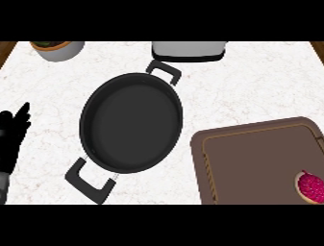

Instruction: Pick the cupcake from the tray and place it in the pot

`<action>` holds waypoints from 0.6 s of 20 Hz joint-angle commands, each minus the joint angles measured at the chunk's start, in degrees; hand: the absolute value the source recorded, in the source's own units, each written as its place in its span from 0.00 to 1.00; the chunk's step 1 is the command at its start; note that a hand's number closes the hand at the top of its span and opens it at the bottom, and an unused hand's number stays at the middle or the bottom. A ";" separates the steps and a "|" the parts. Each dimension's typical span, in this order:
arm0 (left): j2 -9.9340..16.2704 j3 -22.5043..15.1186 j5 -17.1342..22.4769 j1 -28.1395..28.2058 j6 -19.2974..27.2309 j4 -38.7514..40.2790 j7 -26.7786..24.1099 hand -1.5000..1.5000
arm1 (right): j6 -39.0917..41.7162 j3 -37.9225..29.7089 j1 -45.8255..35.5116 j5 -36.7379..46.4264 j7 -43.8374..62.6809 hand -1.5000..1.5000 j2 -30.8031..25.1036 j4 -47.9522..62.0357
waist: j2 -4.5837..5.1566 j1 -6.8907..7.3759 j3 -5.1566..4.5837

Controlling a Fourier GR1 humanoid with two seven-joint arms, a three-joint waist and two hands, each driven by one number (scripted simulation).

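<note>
The task is judged to be at its very start: the cupcake (312,187) is seen lying on the brown tray (249,158), near the tray's right front corner, and nothing is held. The pot (131,122), a wide black one with a loop handle at each end, is set on the white marbled table (43,86) just left of the tray, and nothing is seen inside it. The left hand (6,139) is shown at the left edge of the view, fingers straight and pointing up, at rest and apart from everything. Of the right hand just a black fingertip is seen, at the right edge beside the tray, so little can be said of its fingers. The next move is judged to call for a hand, most likely the right one given the side on which the tray lies, to be brought over the tray's right front corner and closed round the cupcake, after which it would be carried left across the tray's edge and over the pot's rim. The cupcake is shown with a deep pink, speckled top ringed by a pale tan wrapper; it appears small beside the pot. At the far edge of the table a grey bowl (58,49) with something dark in it and a pale appliance (189,50) are seen, well apart from the tray.
</note>
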 commanded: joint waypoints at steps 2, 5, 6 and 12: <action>2.00 3.27 0.90 1.47 -3.62 -1.54 1.39 0.50 | 4.96 0.65 -6.36 0.62 5.96 0.00 3.18 1.59 | 0.06 0.72 0.06; -2.69 1.56 -2.44 -0.46 -1.02 1.43 -0.12 0.50 | 4.57 4.59 -4.93 7.64 2.22 0.00 7.97 4.30 | 0.03 0.08 0.08; -1.60 2.77 -2.22 -4.33 -2.16 2.17 2.19 0.50 | 4.86 5.16 -8.41 8.15 0.60 0.00 7.79 8.39 | 0.11 0.24 0.09; -1.77 4.41 -3.61 0.78 -3.73 -4.50 4.03 0.50 | 8.33 7.25 -12.98 13.26 1.77 0.00 12.91 11.11 | 0.00 0.47 0.09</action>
